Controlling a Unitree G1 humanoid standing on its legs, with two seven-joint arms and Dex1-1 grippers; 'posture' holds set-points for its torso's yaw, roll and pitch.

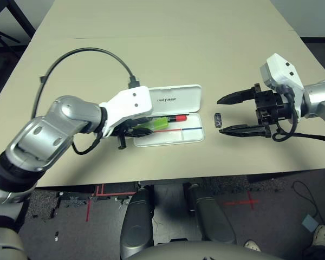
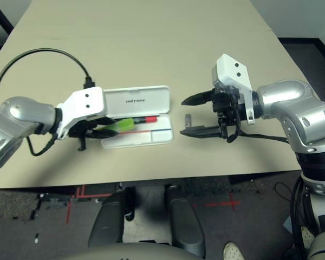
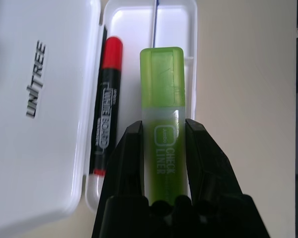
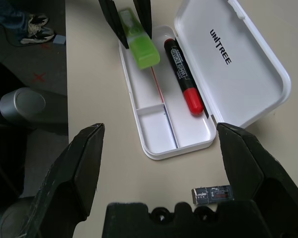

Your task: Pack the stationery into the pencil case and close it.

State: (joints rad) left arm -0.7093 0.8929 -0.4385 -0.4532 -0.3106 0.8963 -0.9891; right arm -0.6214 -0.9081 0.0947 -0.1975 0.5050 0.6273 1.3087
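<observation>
The white pencil case lies open at the table's front middle, its "UNITREE" lid folded back. A red-and-black marker lies in the tray along the hinge side. My left gripper is shut on the light-green highlighter, which it holds low over the left end of the tray, lengthwise beside the marker. A tiny dark grey oblong piece rests on the table just right of the case. My right gripper stands wide open, its fingertips on either side of that piece without touching it.
A black cable arcs over the table from my left wrist. The table's front edge runs close in front of the case. The bare tabletop stretches beyond the lid. A person's shoe shows on the floor, right.
</observation>
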